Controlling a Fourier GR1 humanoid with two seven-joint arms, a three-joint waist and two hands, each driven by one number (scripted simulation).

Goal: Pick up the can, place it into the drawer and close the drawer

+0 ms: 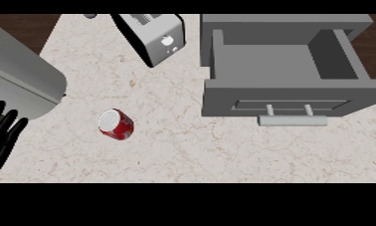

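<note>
Resting open at the view's left edge, my left hand (10,129) holds nothing, so the red can (116,124) just right of it still waits outside the open drawer (283,101) farther right.

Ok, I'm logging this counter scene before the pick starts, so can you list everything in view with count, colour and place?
can: one, red with a pale top, on the counter left of centre, apart from everything else
toaster: one, silver with black sides, at the far edge, middle of the view
drawer: one, grey, pulled open at the right, nothing showing inside, pale handle at its front
grey appliance: one, large and rounded, at the left edge, only partly in view
counter: one, pale speckled stone, under all of these
left hand: one, black, at the left edge near the can's side, fingers straight, holding nothing
right hand: not in view
</note>
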